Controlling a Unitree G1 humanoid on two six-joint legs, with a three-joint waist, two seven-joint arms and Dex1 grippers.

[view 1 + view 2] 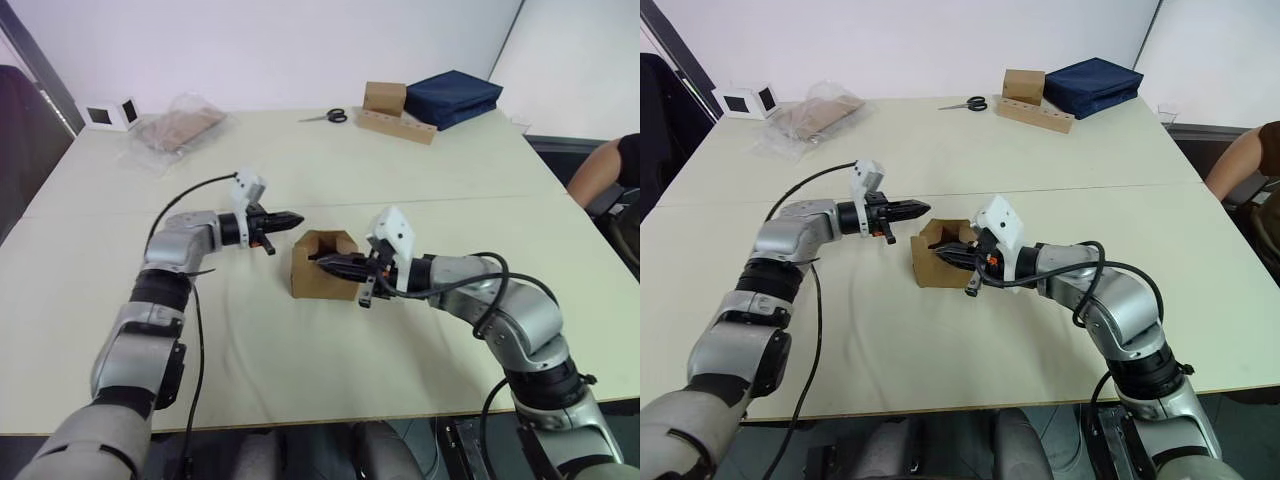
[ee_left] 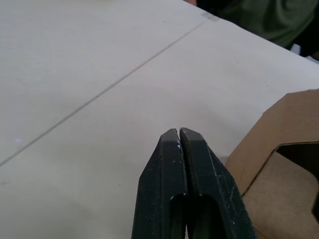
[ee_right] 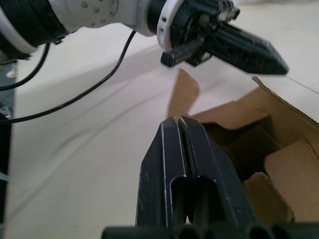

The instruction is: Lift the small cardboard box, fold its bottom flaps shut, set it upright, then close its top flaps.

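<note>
small cardboard box (image 1: 322, 266) on bench (image 1: 400, 180) | right end effector (image 1: 325, 263) clenched empty, at its opening, nearer | left end effector (image 1: 292, 218) clenched empty, just beyond

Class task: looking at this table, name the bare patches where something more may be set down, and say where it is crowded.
Bare: the near table strip in front of the small cardboard box, and the middle band behind it, up to the scissors. Crowded: around the box, where both shut claws, left and right, meet; also the far edge.

The pale counter (image 1: 330, 170) carries the small cardboard box (image 1: 322, 266), scissors (image 1: 327, 117), a navy bag (image 1: 452, 97), a plastic-wrapped bundle (image 1: 178, 127) and a white cube (image 1: 110, 114).
</note>
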